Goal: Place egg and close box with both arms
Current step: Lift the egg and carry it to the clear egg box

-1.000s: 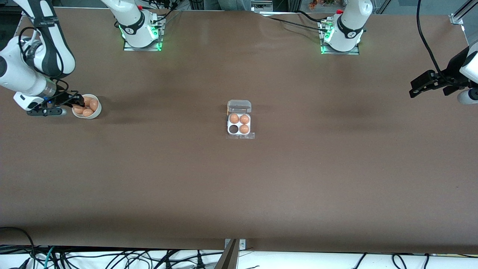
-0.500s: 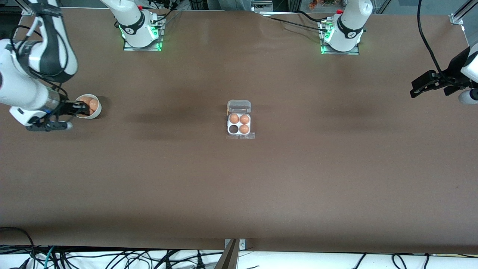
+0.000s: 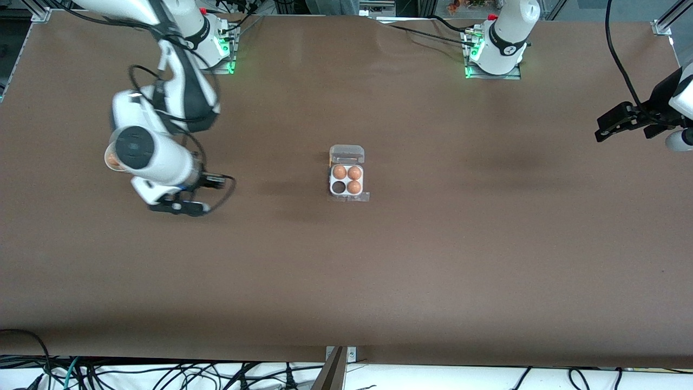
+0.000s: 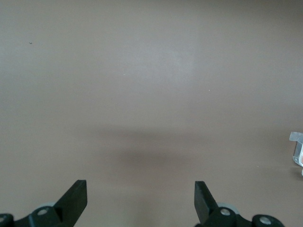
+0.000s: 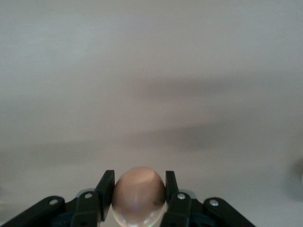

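Note:
The box (image 3: 346,184) sits mid-table with its clear lid (image 3: 347,154) open. Three brown eggs fill its cells and one cell (image 3: 339,187) is empty and dark. My right gripper (image 3: 218,179) is over bare table between the bowl and the box. In the right wrist view it (image 5: 138,177) is shut on a brown egg (image 5: 138,194). My left gripper (image 3: 603,128) waits at the left arm's end of the table, open and empty, as the left wrist view (image 4: 140,184) shows. A corner of the box (image 4: 297,149) shows there too.
A white bowl (image 3: 108,157) with more eggs stands toward the right arm's end of the table, mostly hidden under the right arm. Cables hang along the table edge nearest the front camera.
My right gripper has left the bowl with an egg in it and swung toward the box. The left arm has not moved.

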### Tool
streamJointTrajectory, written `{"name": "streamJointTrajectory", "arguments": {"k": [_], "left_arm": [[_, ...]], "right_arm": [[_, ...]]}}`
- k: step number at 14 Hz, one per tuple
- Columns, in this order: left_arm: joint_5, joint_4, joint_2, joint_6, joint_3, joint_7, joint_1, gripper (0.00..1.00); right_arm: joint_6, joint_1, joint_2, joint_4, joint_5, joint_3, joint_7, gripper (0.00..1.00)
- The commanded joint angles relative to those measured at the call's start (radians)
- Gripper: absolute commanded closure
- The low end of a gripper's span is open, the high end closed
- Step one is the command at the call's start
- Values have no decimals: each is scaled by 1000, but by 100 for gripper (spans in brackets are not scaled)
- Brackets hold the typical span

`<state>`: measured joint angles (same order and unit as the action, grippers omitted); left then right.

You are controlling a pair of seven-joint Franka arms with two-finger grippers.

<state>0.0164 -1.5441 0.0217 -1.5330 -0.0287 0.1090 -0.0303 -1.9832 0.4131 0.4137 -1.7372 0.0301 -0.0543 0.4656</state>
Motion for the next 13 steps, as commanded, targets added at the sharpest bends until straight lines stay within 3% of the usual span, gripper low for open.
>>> {"name": "streamJointTrajectory", "arguments": {"k": [1, 4, 7, 13], "left_arm": [[0, 27, 11, 19, 0, -17, 4, 0], [0, 27, 11, 19, 0, -17, 4, 0], [0, 27, 11, 19, -2, -17, 6, 0], [0, 27, 11, 19, 0, -17, 6, 0]], "right_arm": [[30, 103, 161, 201, 48, -9, 164, 74], [9, 205, 246, 278, 48, -7, 307, 74], [-25, 282, 302, 336, 122, -9, 393, 74], [-150, 354, 344, 344, 134, -7, 490, 74]]}}
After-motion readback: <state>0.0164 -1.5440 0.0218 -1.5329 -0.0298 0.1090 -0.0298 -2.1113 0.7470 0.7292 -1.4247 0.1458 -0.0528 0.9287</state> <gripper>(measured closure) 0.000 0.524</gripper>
